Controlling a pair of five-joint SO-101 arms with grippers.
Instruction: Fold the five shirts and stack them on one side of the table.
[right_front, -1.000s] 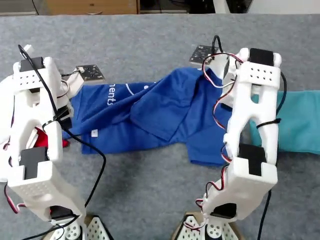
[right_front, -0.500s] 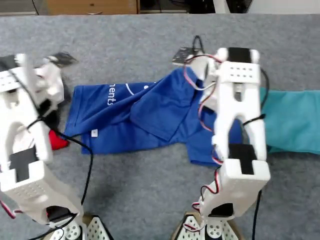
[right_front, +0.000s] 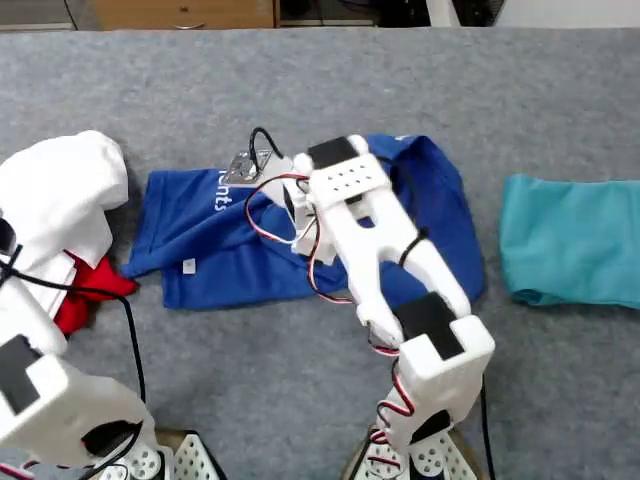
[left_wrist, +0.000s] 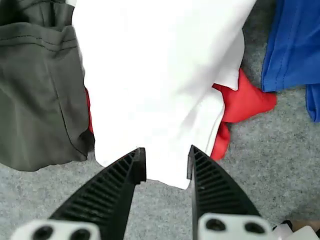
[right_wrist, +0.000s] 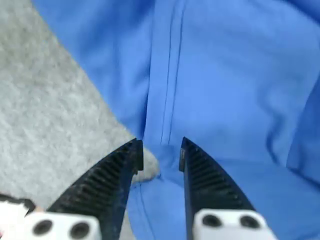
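A blue shirt (right_front: 230, 250) lies crumpled across the middle of the grey table. My right gripper (right_front: 248, 168) hovers low over its middle. In the right wrist view its jaws (right_wrist: 158, 150) stand a little apart over a fold of the blue shirt (right_wrist: 225, 75), with a patch of table between them. At the left edge a white shirt (right_front: 60, 195) lies on a red one (right_front: 85, 295). My left gripper (left_wrist: 166, 157) is open just above the white shirt's (left_wrist: 160, 65) near edge, with the red shirt (left_wrist: 245, 102) and a dark olive shirt (left_wrist: 35, 85) beside it.
A folded teal shirt (right_front: 570, 240) lies at the right edge of the table. The left arm's white body (right_front: 40, 400) stands at the front left corner. Bare grey table (right_front: 250, 370) stretches along the front, and the far strip behind the shirts is bare too.
The right arm swung left across the blue shirt, which has stayed about where it was. The left arm drew back toward the left edge, uncovering the white shirt.
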